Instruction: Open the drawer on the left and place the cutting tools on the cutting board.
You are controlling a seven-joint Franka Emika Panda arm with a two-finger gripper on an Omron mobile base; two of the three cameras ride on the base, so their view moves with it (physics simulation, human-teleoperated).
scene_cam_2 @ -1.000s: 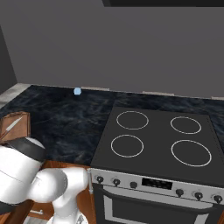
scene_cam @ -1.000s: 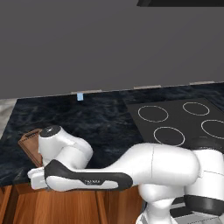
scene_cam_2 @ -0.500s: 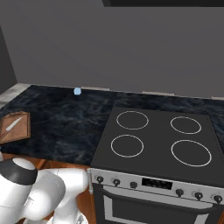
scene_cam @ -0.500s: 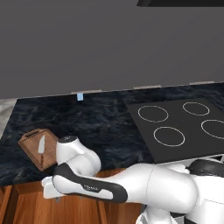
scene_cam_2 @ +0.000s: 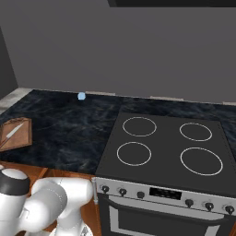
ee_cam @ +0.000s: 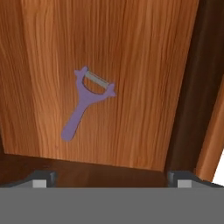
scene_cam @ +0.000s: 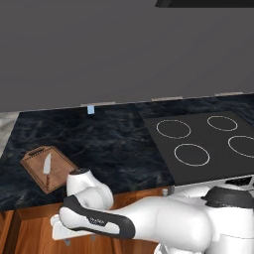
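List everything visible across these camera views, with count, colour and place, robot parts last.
cutting board: one, brown wood, left end of the counter.
knife: one, white blade and dark handle, lying on the cutting board.
peeler: one, purple, Y-shaped, lying flat on the drawer floor.
drawer: one, reddish-brown wood, open below the hand.
counter: one, dark marbled, along the grey wall.
stove: one, black top with four white rings, knobs on the front, right of the counter.
small blue object: one, at the wall on the counter.
gripper: one, dark fingertips wide apart, above the peeler.
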